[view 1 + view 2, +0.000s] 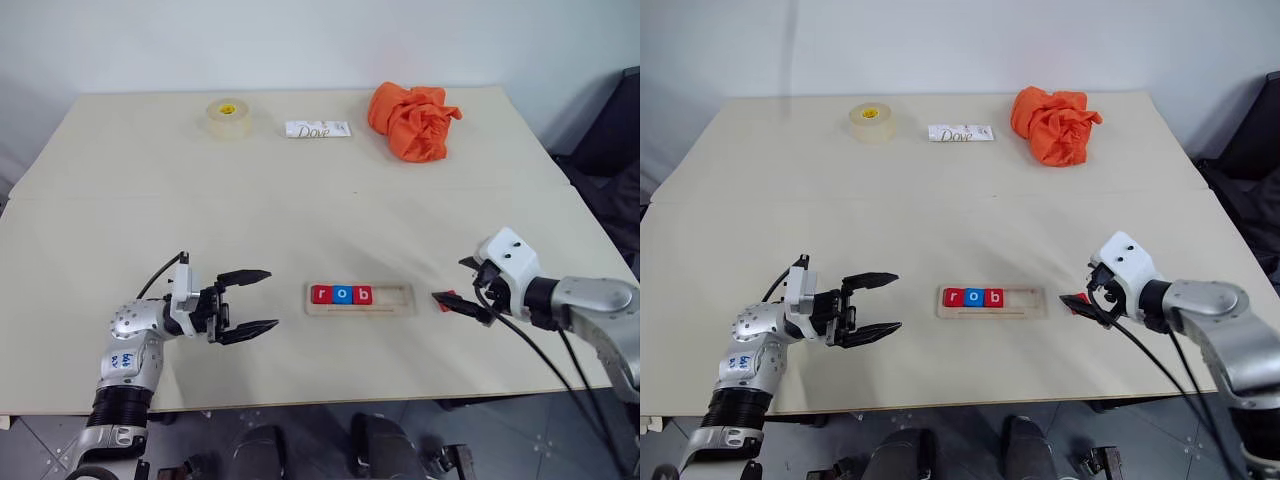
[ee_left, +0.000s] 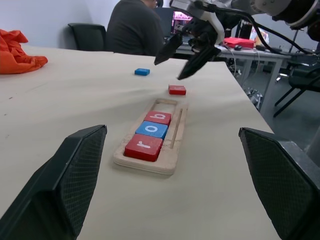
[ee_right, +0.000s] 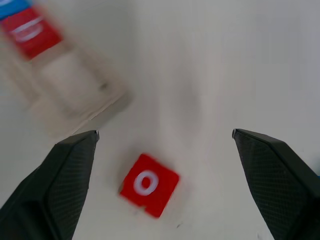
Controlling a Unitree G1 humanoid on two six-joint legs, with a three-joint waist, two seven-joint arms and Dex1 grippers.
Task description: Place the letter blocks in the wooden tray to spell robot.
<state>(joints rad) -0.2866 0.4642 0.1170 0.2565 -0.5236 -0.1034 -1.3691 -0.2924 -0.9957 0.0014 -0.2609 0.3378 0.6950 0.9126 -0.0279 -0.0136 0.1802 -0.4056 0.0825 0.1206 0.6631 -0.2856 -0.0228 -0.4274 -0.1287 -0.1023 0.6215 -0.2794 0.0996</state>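
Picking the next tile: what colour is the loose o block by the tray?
Red, white letter; o block shows best in the right wrist view.

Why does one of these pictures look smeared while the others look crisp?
Right wrist view: the red o tile and tray are streaked, as from motion. Left wrist view: the tray's tiles are sharp. Eye views: even light, faint shadows.

Three blocks [image 1: 342,294] in tray [image 1: 395,305]
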